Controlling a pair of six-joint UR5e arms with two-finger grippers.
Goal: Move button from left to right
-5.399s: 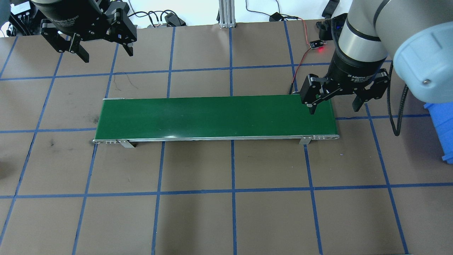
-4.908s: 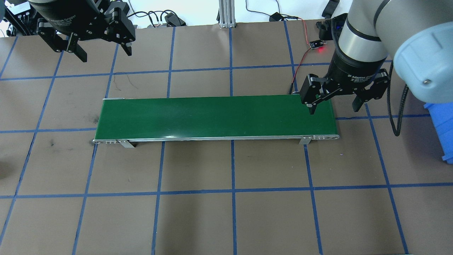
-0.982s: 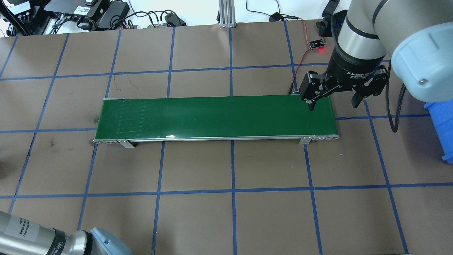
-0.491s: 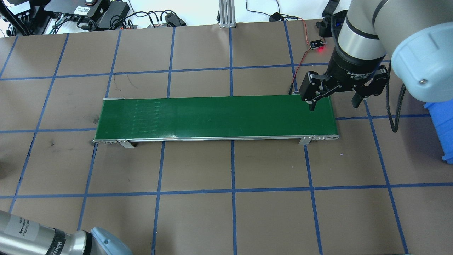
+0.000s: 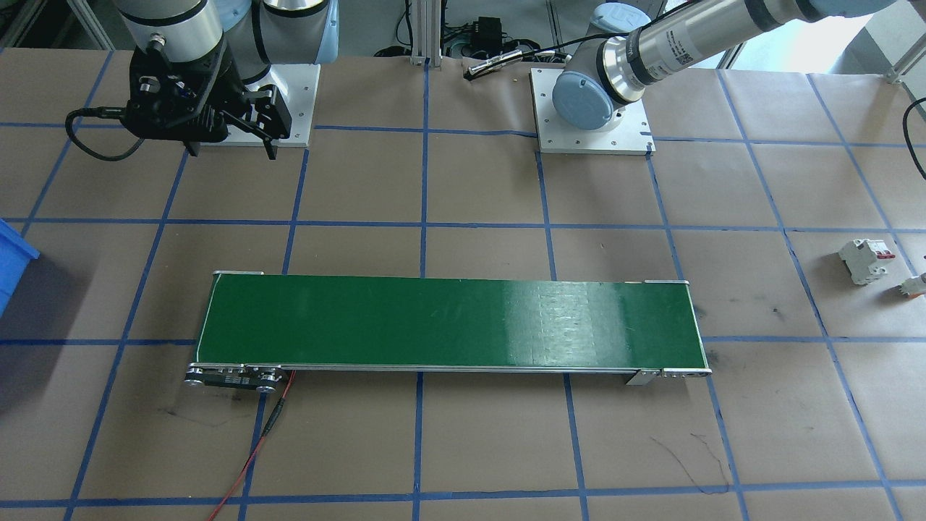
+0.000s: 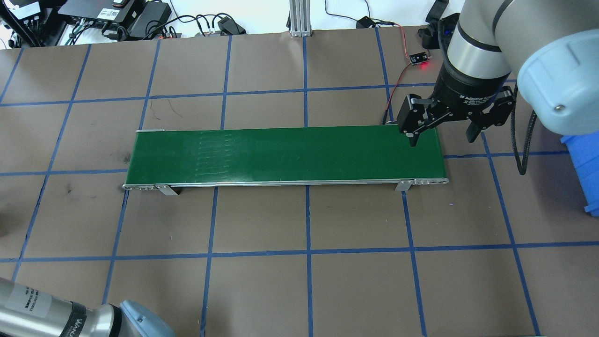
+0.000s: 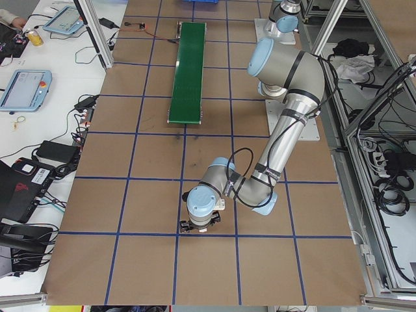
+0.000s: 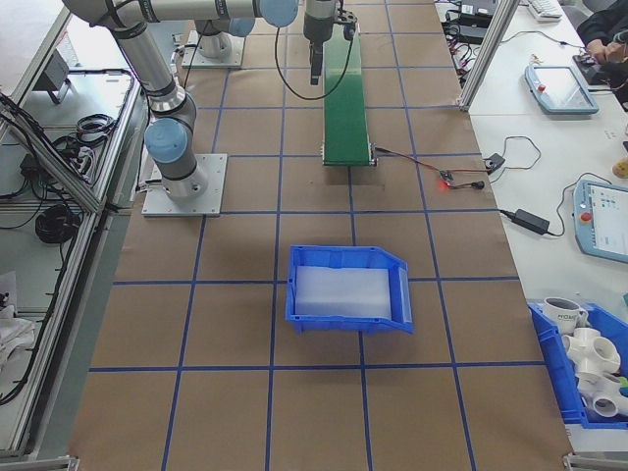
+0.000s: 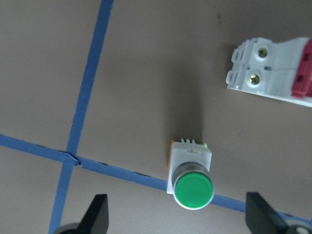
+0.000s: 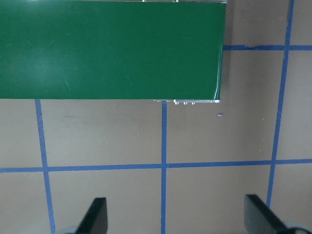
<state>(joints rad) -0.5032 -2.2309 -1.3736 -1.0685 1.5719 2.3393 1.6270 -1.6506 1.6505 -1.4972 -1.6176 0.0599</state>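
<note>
I find the button lying on the tabletop beside a breaker, below my left claw, fingers spread. It looks light, rigid; I would grip its boxy body, not the slick cap.

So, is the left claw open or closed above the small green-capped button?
Open. In the left wrist view both fingertips stand wide apart, with the green-capped push button lying untouched on the brown table between them.

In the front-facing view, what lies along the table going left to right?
Blue bin corner → right arm's black two-finger gripper → long green conveyor belt → white circuit breaker with red levers → small button with orange-red base.
</note>
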